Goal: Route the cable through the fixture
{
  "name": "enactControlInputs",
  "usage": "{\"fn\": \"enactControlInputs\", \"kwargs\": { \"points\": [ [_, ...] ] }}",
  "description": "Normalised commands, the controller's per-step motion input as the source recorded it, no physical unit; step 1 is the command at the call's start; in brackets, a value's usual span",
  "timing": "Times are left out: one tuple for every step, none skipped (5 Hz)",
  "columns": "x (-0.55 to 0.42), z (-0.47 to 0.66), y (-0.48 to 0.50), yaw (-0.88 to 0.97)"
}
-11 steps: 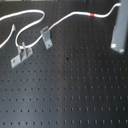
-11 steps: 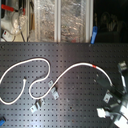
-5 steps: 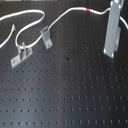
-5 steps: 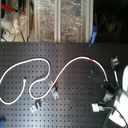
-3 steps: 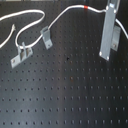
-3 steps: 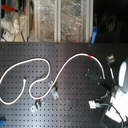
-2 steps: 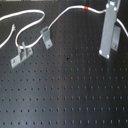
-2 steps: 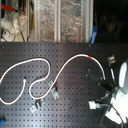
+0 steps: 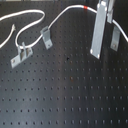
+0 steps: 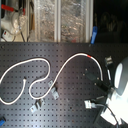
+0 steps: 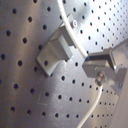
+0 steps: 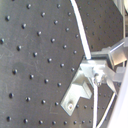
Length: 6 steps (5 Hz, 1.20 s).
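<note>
The cable [image 9: 30, 14] is a thin white cord that loops across the black pegboard, with its red band [image 9: 86, 8] near the far edge. It also shows in the second exterior view [image 10: 30, 62], with the red band [image 10: 90, 57]. My gripper [image 12: 95, 71] is shut on the cable [image 12: 80, 30] just past the band. In the first exterior view its long grey finger [image 9: 99, 30] stands over the board, and the cable runs in behind it. A metal fixture bracket [image 11: 55, 47] sits right beside the held cable [image 11: 75, 40]; it also shows in the second wrist view [image 12: 74, 96].
Two metal fixture clips [image 9: 46, 37] [image 9: 21, 54] stand at the first exterior view's left, with the cable curving past them. A third grey post [image 9: 115, 37] stands just right of the finger. The arm's white body [image 10: 120, 80] fills the second exterior view's right. Shelves with clutter [image 10: 60, 20] lie behind the board.
The gripper has moved toward the first exterior view's left, carrying the cable. The red band has shifted left and toward the far edge with it.
</note>
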Motion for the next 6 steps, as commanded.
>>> {"fn": "enactControlInputs", "kwargs": {
  "points": [
    [-0.126,0.5,-0.214,-0.11],
    [-0.033,0.0,0.019,0.0],
    [-0.206,-0.12,0.135,0.03],
    [-0.117,-0.21,0.088,0.0],
    [0.011,0.0,-0.006,0.0],
    [0.017,-0.21,-0.011,-0.18]
  ]
}}
